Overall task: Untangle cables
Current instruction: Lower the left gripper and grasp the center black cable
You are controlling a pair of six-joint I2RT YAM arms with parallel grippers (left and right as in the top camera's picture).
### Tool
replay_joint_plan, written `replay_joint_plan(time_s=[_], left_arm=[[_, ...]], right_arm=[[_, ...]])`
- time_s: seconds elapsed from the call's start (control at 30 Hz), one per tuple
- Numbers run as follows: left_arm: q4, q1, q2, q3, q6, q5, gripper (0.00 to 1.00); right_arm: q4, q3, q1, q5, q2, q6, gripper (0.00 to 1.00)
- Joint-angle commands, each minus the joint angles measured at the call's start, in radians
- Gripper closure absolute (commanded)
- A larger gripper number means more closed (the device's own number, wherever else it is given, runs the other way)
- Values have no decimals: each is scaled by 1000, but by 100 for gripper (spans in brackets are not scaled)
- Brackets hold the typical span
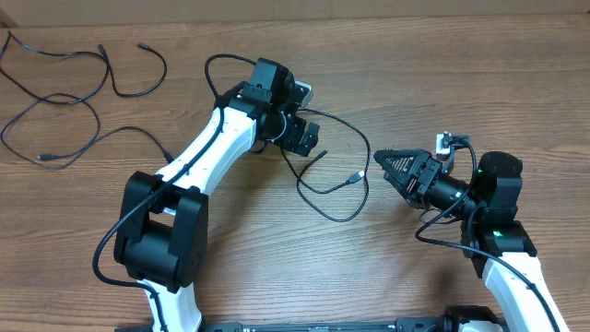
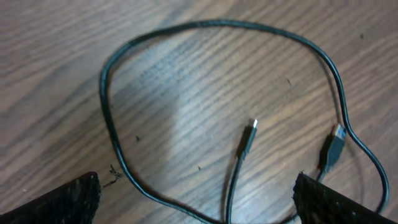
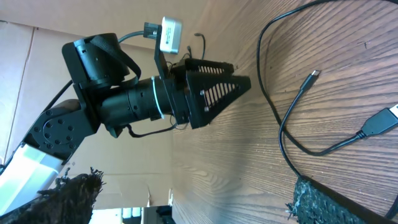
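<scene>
Cable loop (image 2: 224, 23) lies at centre of table (image 1: 277, 277), plug ends loose, between both claws. More cables (image 1: 164, 66) spread far left, well apart. Left gripper (image 1: 304, 138) over loop, jaws fully spread, holding nothing. Right gripper (image 1: 378, 160) just right of loop, jaws wide, empty.

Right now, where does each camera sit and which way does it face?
Overhead: above the brown wooden table, looking down; both arms, left gripper and right gripper, show.
Left wrist: faces down at a thin black looped cable; own fingertips at bottom corners.
Right wrist: looks sideways across the table at the left gripper; own fingertips below.
Shared: both wrist views show that cable's plug ends.
</scene>
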Motion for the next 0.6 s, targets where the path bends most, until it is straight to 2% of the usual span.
replay_joint_plan(time_s=[0.0, 0.3, 0.57], left_arm=[[31, 0, 10, -6, -49, -49, 0], [69, 0, 96, -9, -55, -45, 1], [68, 26, 95, -3, -80, -45, 0]], right_arm=[[5, 8, -1, 5, -7, -8, 0], [5, 8, -1, 5, -7, -8, 0], [5, 8, -1, 5, -7, -8, 0]])
